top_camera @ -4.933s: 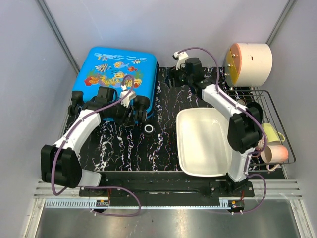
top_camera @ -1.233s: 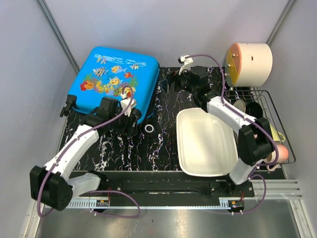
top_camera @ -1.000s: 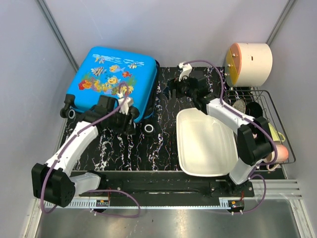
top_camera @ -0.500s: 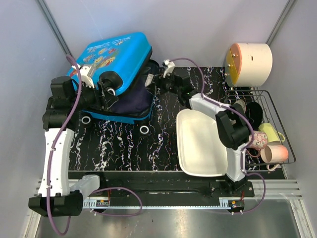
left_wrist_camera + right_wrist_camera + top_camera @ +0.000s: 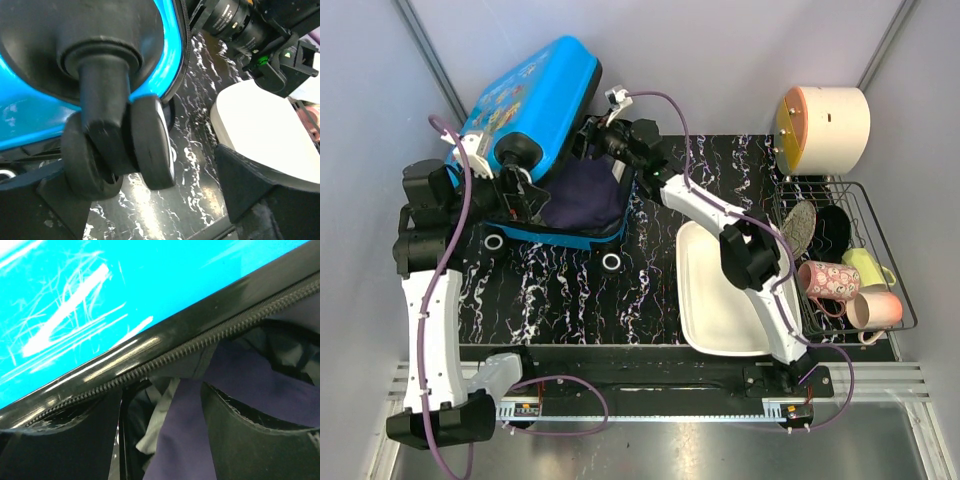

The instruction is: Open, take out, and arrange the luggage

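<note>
Top view: the luggage (image 5: pixel 575 200) at the far left of the table (image 5: pixel 570 300) now gapes, its lid (image 5: pixel 530 100) swung up leftward from shut, so unpacking can start; its long axis runs near-far, wheels nearest

Left wrist: the left gripper (image 5: pixel 150 175) is spread wide, loose around a wheel (image 5: pixel 120 150)

Right wrist: the right gripper (image 5: pixel 160 425) is parted under the lid rim, holding nothing

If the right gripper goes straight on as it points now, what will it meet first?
Most likely the dark fabric inside the luggage, just under the lid's zipper. The right gripper points into the gap; depth is unclear.
</note>
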